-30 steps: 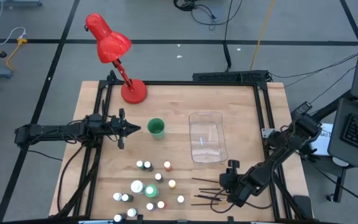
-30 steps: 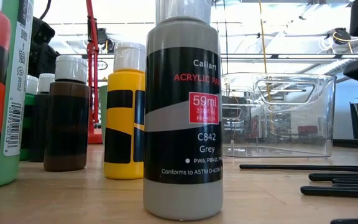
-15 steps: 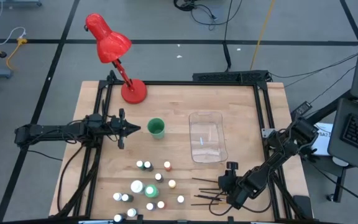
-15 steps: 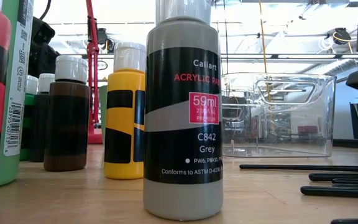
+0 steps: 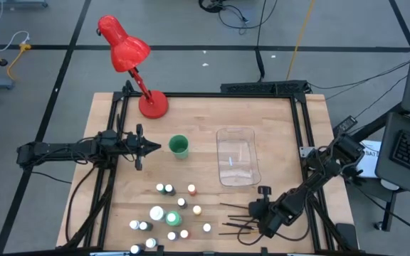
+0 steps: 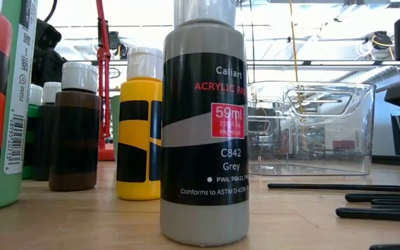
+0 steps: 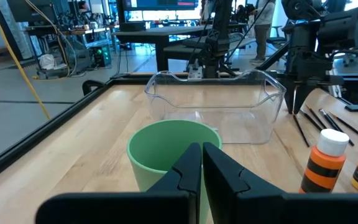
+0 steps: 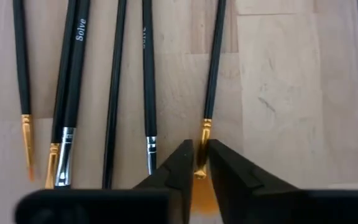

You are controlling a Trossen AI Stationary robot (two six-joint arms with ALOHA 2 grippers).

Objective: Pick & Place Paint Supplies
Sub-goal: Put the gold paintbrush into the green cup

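Several thin dark-handled brushes [image 5: 237, 217] lie side by side on the wood at the near right. My right gripper [image 5: 253, 215] stands over their tip ends, pointing steeply down, shut on one brush [image 8: 211, 81]. Several small white-capped paint bottles [image 5: 169, 213] stand upright near the front edge; a grey one [image 6: 203, 125] and a yellow one [image 6: 139, 132] fill the low view. My left gripper [image 5: 155, 147] hovers shut and level at the left, its tips just short of a green cup [image 5: 179, 146]. My right gripper pinches the rightmost brush between its two fingers at the orange ferrule, close to the bristle tip [image 8: 204, 140]. The fingers come from above, slanting steeply down, one on each side of the brush. The handle still lies flat on the table beside the other brushes.
A clear plastic bin [image 5: 237, 156] stands at the table's middle right, just beyond the brushes. A red desk lamp [image 5: 130, 60] stands at the far left corner. A black frame rail [image 5: 301, 142] runs along the table's edges.
My right gripper has sunk a little toward the brushes. The brushes and bottles lie where they were.
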